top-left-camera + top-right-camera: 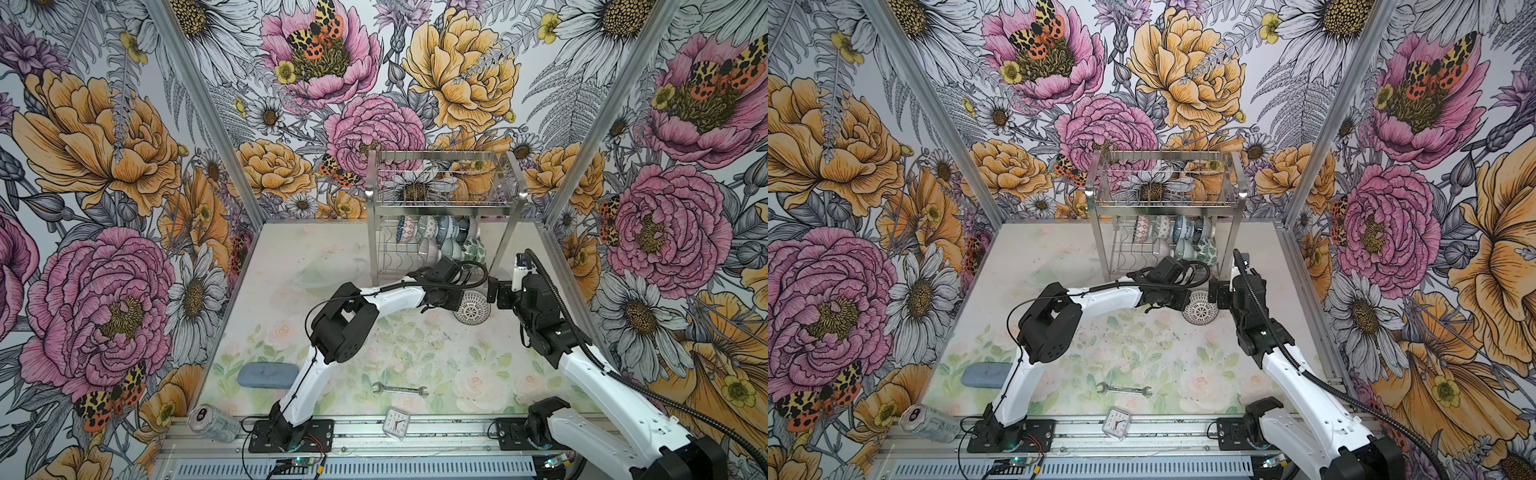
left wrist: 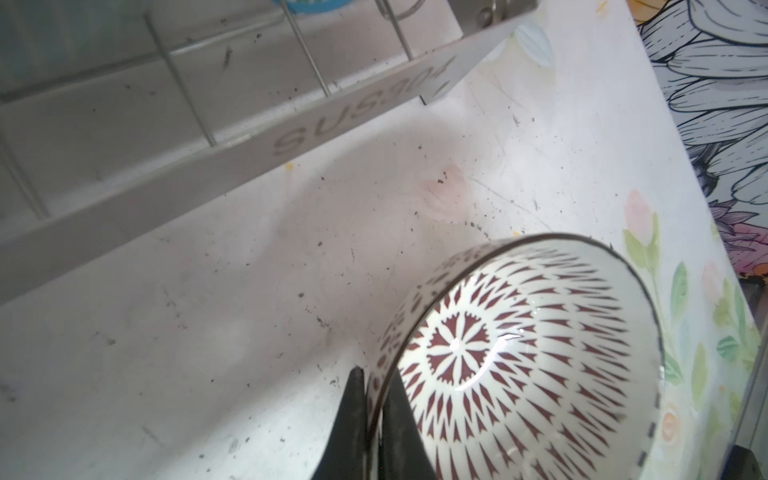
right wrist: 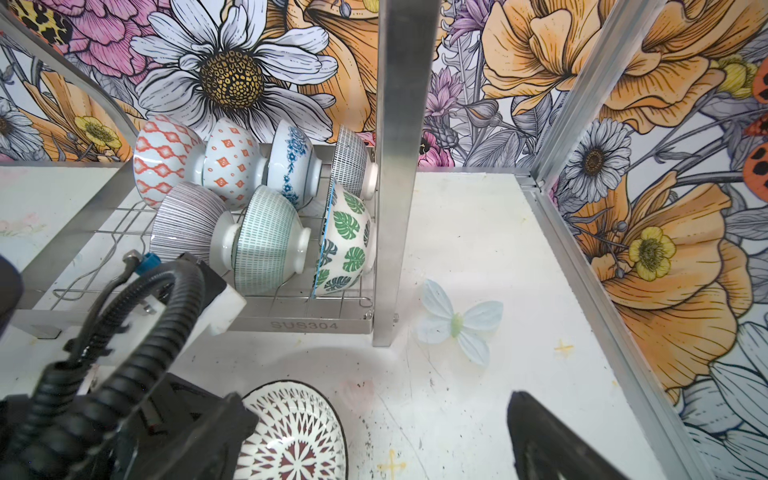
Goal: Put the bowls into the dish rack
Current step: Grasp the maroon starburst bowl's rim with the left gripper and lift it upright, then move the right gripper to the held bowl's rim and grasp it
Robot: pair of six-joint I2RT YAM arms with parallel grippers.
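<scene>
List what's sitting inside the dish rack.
Seven bowls stand on edge on the dish rack's lower tier, four behind and three in front. Nothing shows in its top basket. The left arm's cable covers part of that tier's front, so that spot can't be checked.

Both arms: white shells, blk joint housings. Left arm (image 1: 397,296) has thin blk wire (image 1: 309,311); right arm (image 1: 602,399) carries fat ribbed blk hose (image 1: 557,291), frame right. Left gripper (image 2: 376,419) fingers (image 2: 349,432): matte blk wedges.

At table (image 1: 291,324) back, dish rack (image 1: 373,249); in its lower tier, seven bowls (image 3: 270,232); before rack, lone bowl (image 1: 471,309) on table; nearer front, wrench (image 1: 400,389).
</scene>
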